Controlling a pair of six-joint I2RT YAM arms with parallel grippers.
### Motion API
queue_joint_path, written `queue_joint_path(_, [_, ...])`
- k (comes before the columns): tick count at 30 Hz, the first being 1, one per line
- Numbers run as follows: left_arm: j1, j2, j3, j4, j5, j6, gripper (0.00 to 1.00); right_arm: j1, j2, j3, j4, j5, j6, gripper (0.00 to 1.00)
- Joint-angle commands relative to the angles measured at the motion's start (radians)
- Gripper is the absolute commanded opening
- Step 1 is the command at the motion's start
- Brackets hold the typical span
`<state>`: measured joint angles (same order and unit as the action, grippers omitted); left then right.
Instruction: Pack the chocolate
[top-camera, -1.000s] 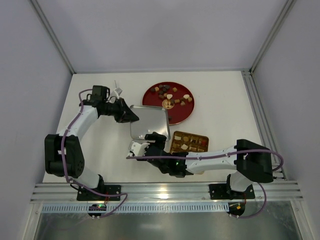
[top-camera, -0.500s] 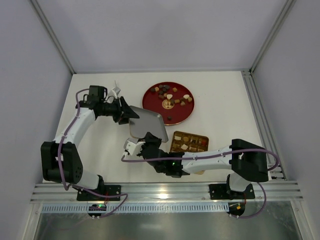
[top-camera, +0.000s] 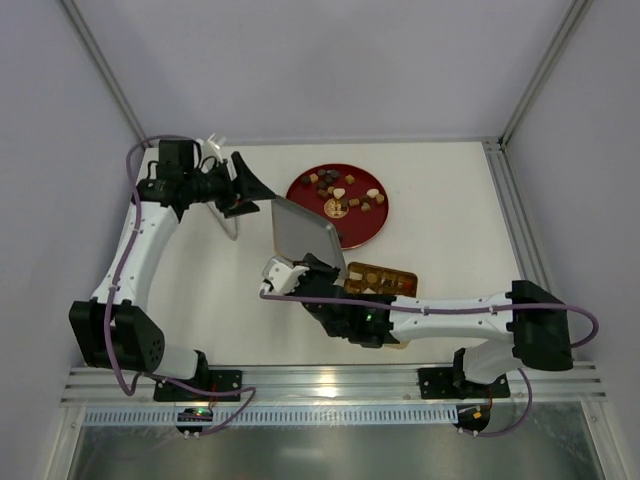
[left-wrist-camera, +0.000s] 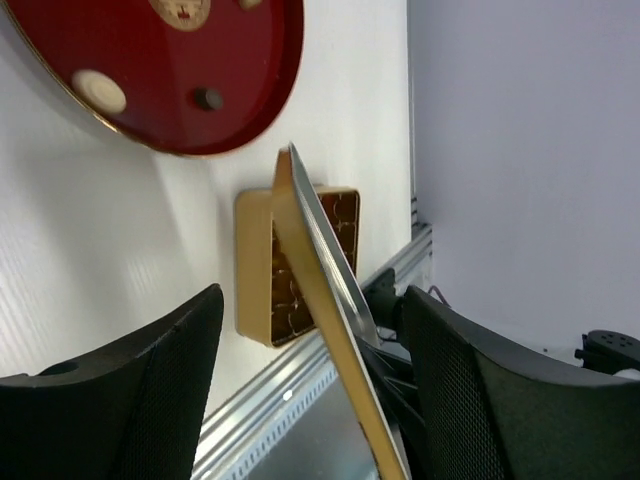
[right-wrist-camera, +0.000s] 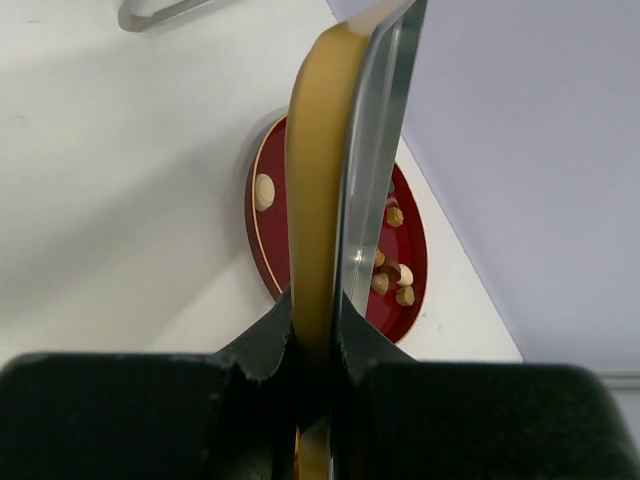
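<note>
Left gripper (top-camera: 256, 187) wide — right gripper (top-camera: 307, 272) tight

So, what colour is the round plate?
The plate is dark red; the top external view shows it best.

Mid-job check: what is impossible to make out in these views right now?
Top external: lid and right arm hide part of the tin; filled cells uncountable.
Left wrist: lid crosses the tin's cells.
Right wrist: lid edge hides the middle of the plate; tin out of frame.

The lid (top-camera: 308, 236) changes hands.
I see the left gripper (top-camera: 260, 190), earlier at its edge, now spread and raised just off it; the right gripper (top-camera: 316, 268) has tipped it from near level to almost on edge, seemingly alone.
</note>
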<state>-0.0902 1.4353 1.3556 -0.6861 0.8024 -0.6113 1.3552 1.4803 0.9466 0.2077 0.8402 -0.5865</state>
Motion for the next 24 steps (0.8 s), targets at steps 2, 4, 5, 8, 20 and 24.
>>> queue_joint_path(2, [0.001,-0.045,0.117,-0.01,-0.127,-0.013,0.72,-0.004,-0.09,0.084,-0.188,0.011,0.175,0.04])
queue_joint_path(4, [0.004,-0.052,0.138,-0.01,-0.176,-0.021,0.72,-0.005,-0.104,0.086,-0.267,0.025,0.217,0.04])
queue_joint_path(5, [0.004,-0.052,0.148,-0.009,-0.192,-0.022,0.72,-0.008,-0.124,0.086,-0.287,0.028,0.241,0.04])
queue_joint_path(8, [0.004,-0.058,0.168,-0.006,-0.218,-0.028,0.72,-0.039,-0.179,0.083,-0.382,0.008,0.35,0.04])
queue_joint_path(20, [0.006,-0.127,0.002,0.209,-0.11,-0.065,0.76,-0.439,-0.508,0.121,-0.571,-0.75,0.754,0.04])
queue_joint_path(24, [0.004,-0.141,-0.104,0.357,0.01,-0.128,0.77,-0.619,-0.541,0.133,-0.533,-1.07,0.879,0.04])
